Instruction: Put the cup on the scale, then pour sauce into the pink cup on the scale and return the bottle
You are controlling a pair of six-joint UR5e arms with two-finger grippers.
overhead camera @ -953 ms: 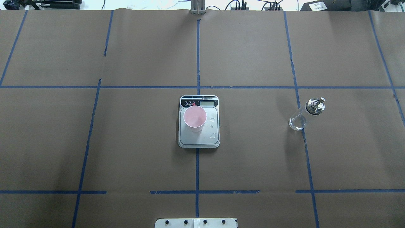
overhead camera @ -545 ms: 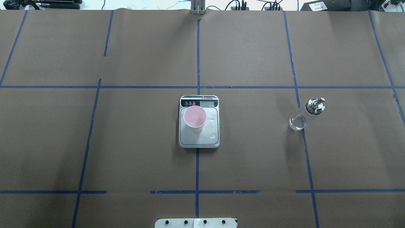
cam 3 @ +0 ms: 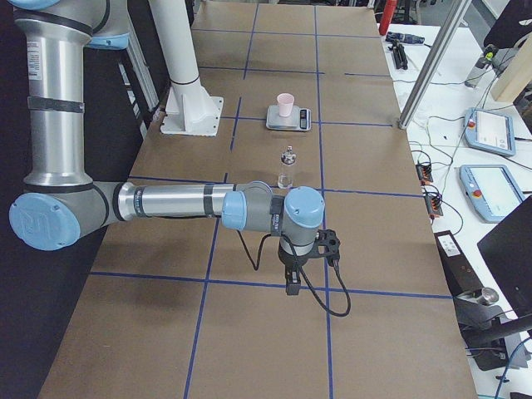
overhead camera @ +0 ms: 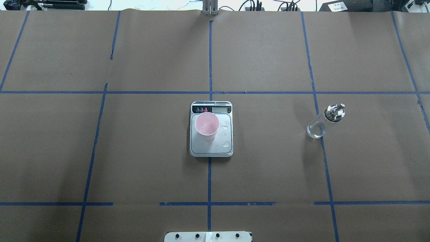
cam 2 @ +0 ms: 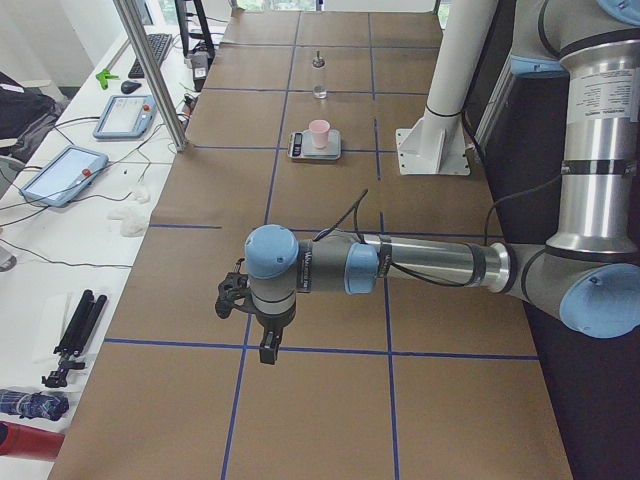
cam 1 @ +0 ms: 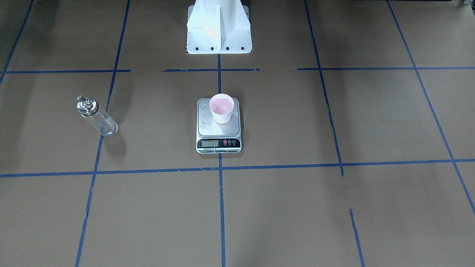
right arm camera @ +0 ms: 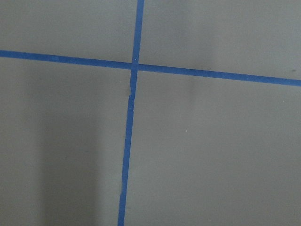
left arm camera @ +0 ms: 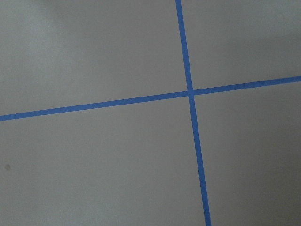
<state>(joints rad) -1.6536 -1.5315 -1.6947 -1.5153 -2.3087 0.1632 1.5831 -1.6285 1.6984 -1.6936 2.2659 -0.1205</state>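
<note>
The pale pink cup [overhead camera: 207, 125] stands upright on the scale [overhead camera: 211, 149], toward the display end of its silver platform. Clear drops [overhead camera: 227, 144] lie on the platform beside it. The clear glass bottle [overhead camera: 324, 122] with its silver pourer cap stands on the brown paper far to the right of the scale, untouched. The sauce inside is too clear to make out. My left gripper [cam 2: 265, 345] hangs high over the paper at the table's left end. My right gripper [cam 3: 293, 283] hangs likewise at the right end. Whether either is open or shut, I cannot tell. Both wrist views show only paper and blue tape.
The white robot pedestal [cam 1: 218, 29] stands in front of the scale. Blue tape lines grid the brown paper. Beyond the table's far edge are tablets [cam 2: 125, 115], cables and an aluminium post [cam 2: 150, 70].
</note>
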